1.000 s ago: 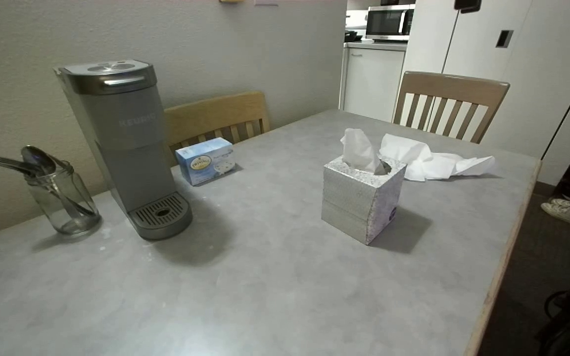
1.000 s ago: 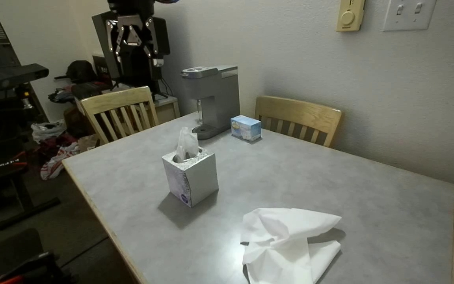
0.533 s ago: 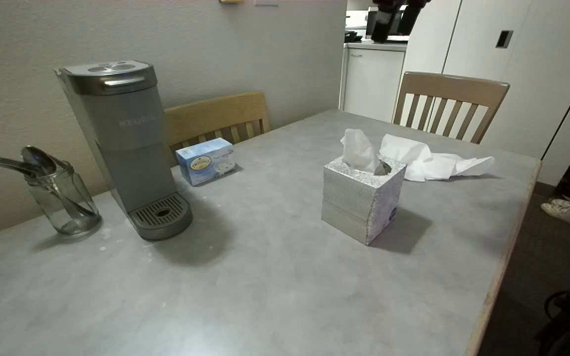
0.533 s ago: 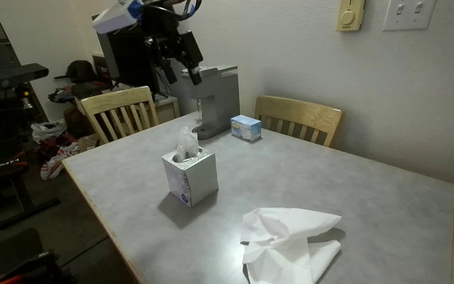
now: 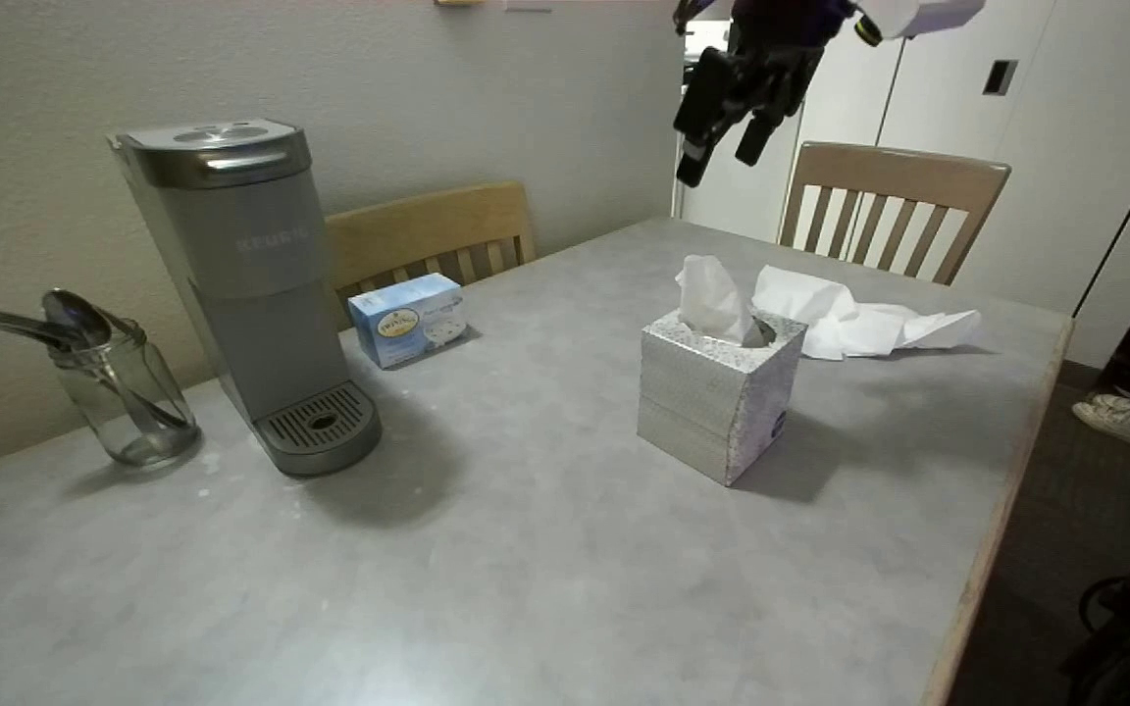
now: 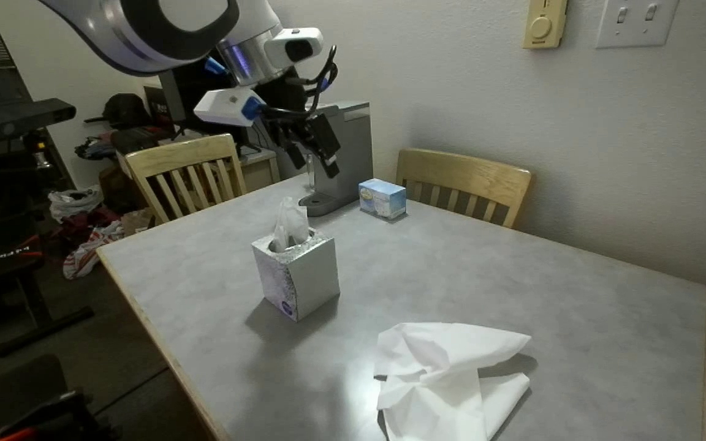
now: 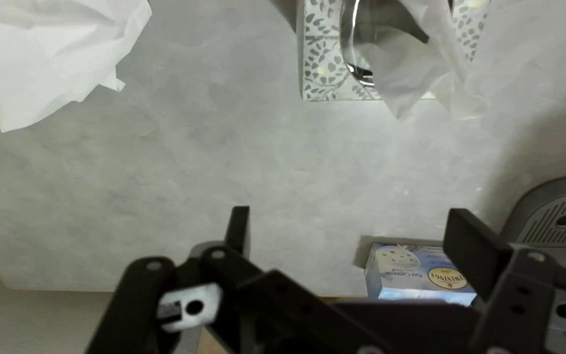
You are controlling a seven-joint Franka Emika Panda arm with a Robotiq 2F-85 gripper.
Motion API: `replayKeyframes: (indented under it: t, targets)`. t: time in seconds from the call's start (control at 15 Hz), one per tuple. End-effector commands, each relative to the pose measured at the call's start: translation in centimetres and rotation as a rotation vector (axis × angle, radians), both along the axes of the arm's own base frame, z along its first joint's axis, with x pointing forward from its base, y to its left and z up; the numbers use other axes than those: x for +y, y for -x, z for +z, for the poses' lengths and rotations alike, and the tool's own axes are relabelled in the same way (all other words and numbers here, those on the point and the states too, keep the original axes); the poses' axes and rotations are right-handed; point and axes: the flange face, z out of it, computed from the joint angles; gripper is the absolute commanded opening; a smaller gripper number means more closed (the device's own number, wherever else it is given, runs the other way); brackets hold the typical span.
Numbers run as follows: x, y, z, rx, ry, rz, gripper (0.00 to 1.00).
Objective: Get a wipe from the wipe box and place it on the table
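wrist view: wipe box [image 7: 325,69], loose wipe [image 7: 47,54] cropped | in an exterior view: purple logo [image 6: 288,307] seemingly illegible

1. Tissue box [image 5: 722,392]: a cube-shaped carton, silvery grey, leaf-patterned on top, with a round purple mark low on one side; it stands upright, lower than the claw [image 5: 722,163] and apart from it, beyond it in the wrist view.
2. Tissue [image 5: 710,299]: thin, white and creased, rising from the tissue box's opening with its lower end inside, also lower than the claw.
3. Table [image 5: 526,559]: mottled grey top, wood-toned edge, spread beneath the claw.
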Motion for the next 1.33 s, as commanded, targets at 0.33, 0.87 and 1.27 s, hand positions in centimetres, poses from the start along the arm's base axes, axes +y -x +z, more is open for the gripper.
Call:
replayKeyframes:
  t: [0.33, 0.87, 1.27]
  targets:
    - [0.7, -2.7, -1.6, 0.001, -0.047, -0.014, 1.00]
    - [3.6, -3.3, -1.1, 0.014, -0.140, 0.004, 1.00]
    - [4.0, -2.2, -2.8, 0.148, -0.134, 0.057, 1.00]
